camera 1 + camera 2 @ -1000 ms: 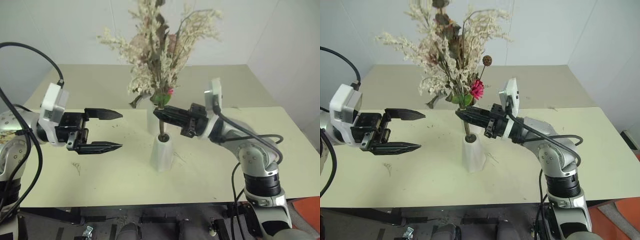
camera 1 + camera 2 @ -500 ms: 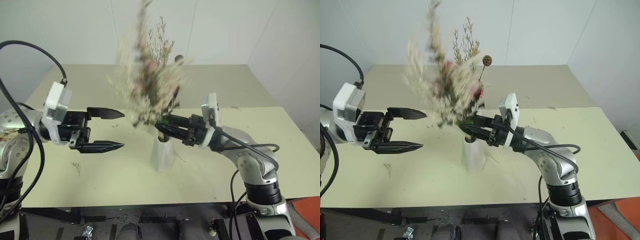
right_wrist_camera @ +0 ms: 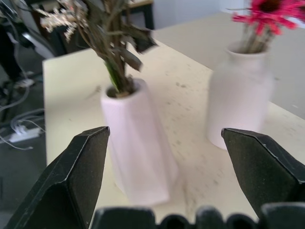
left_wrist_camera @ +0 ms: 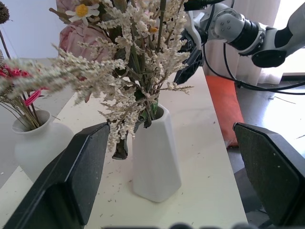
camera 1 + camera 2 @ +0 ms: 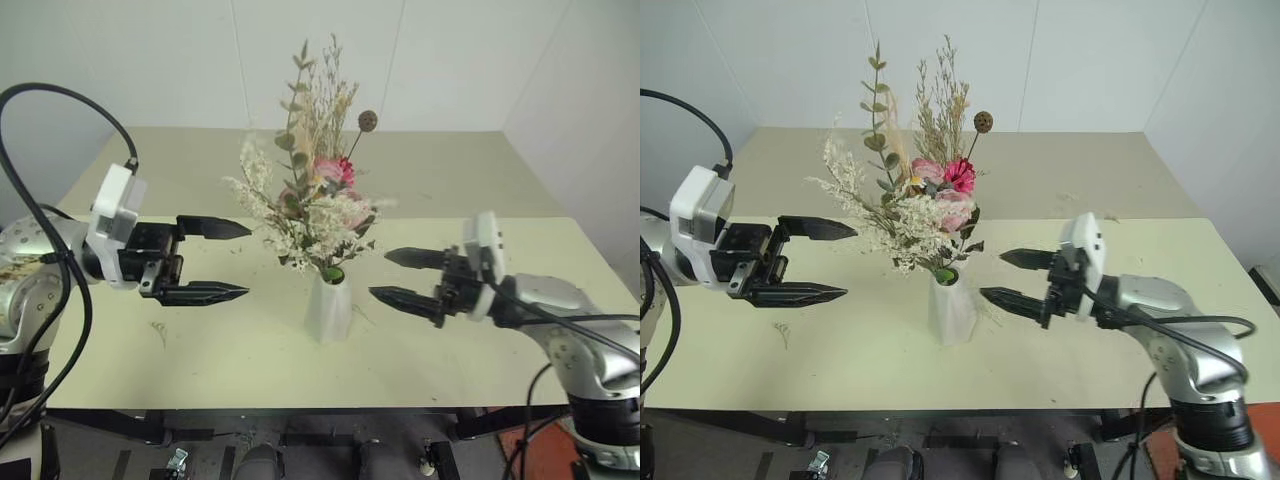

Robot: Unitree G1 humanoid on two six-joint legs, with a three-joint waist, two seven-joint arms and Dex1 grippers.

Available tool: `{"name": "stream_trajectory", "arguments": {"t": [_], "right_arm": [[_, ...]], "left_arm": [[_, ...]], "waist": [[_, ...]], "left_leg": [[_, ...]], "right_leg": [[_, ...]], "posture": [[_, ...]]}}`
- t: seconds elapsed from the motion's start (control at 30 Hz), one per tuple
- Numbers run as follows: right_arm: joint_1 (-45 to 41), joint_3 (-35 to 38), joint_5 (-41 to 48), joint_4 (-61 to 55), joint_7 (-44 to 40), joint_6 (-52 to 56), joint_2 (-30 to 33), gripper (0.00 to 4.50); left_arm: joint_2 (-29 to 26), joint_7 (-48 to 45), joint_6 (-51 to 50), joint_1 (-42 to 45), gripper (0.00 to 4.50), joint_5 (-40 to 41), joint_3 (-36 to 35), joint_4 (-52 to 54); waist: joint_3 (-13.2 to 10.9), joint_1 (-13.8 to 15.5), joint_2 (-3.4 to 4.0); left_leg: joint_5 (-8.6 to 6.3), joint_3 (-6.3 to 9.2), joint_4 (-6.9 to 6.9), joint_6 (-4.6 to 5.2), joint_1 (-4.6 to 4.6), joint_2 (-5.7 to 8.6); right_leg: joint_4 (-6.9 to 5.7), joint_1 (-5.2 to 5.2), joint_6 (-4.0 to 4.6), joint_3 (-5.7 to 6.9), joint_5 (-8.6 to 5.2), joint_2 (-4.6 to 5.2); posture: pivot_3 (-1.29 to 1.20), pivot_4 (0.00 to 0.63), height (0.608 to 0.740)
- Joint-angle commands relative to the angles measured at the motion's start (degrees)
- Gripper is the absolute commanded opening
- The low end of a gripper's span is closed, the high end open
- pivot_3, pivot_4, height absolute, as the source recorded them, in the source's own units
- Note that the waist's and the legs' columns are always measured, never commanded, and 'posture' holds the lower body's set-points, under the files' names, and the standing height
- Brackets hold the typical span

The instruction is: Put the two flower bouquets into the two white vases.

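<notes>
Near the middle of the tabletop, a bit closer to the front edge than the back, you can see the cone-shaped white vase standing up straight. The bushy cream-white and green bunch sits in it with its stems down inside the mouth, so the vase holds the flowers up and no claw has to. Just behind it, toward the back edge, stands the rounded white vase, mostly hidden in the head views by the front bunch. It holds the slim bunch with the pink bloom and the brown seed ball poking up high. Both bunches look like they are in their vases, so I think the job is as good as done. Your left gripper hangs over the left part of the tabletop, pointing at the vases, with its two black fingers wide apart and nothing between them. It looks like it is just waiting out of the way. Your right gripper is on the other side of the cone vase, near it but not touching, and its fingers are spread wide and empty too. With the fingers apart like that, nothing tugs at the stems. Small dry bits lie scattered on the tabletop around the vases.
</notes>
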State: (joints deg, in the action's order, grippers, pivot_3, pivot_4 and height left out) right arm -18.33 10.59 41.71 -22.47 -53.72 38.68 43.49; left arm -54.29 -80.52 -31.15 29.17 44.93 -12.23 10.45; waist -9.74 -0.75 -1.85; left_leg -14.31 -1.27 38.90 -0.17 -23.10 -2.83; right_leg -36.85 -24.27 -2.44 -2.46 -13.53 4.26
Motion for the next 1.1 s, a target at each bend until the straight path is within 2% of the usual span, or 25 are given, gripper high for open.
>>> {"name": "stream_trajectory", "arguments": {"t": [0.03, 0.4, 1.1], "right_arm": [[1.7, 6.0, 0.4, -1.1, -2.0, -2.0, 3.9, 4.45], [8.8, 16.0, -0.8, 1.2, -6.0, -2.2, 13.8, 4.45], [9.9, 17.4, 0.3, -0.1, -4.1, -2.2, 12.7, 4.45]], "left_arm": [[0.1, 0.7, 1.5, -0.8, 4.5, -0.5, -1.4, 0.5], [-0.5, 2.6, 2.0, -6.5, 4.5, -0.8, -5.0, 1.1], [-1.0, 3.2, 1.8, -7.6, 4.5, -0.5, -4.8, 1.3]], "waist": [[0.0, 0.0, 0.0], [0.0, -0.1, -0.01], [0.0, 0.0, -0.02]], "left_leg": [[0.0, 0.0, 0.0, 0.0, 0.01, 0.0], [0.0, -0.01, 0.0, 0.0, 0.03, 0.0], [0.0, -0.02, 0.0, 0.0, 0.11, 0.0]], "right_leg": [[0.0, 0.01, 0.0, 0.0, 0.0, 0.0], [0.03, 0.03, 0.0, -0.02, 0.0, 0.01], [0.02, 0.1, 0.0, -0.03, 0.0, 0.01]], "posture": [[0.0, 0.15, 0.74], [0.0, 0.15, 0.74], [0.0, 0.15, 0.74]]}}
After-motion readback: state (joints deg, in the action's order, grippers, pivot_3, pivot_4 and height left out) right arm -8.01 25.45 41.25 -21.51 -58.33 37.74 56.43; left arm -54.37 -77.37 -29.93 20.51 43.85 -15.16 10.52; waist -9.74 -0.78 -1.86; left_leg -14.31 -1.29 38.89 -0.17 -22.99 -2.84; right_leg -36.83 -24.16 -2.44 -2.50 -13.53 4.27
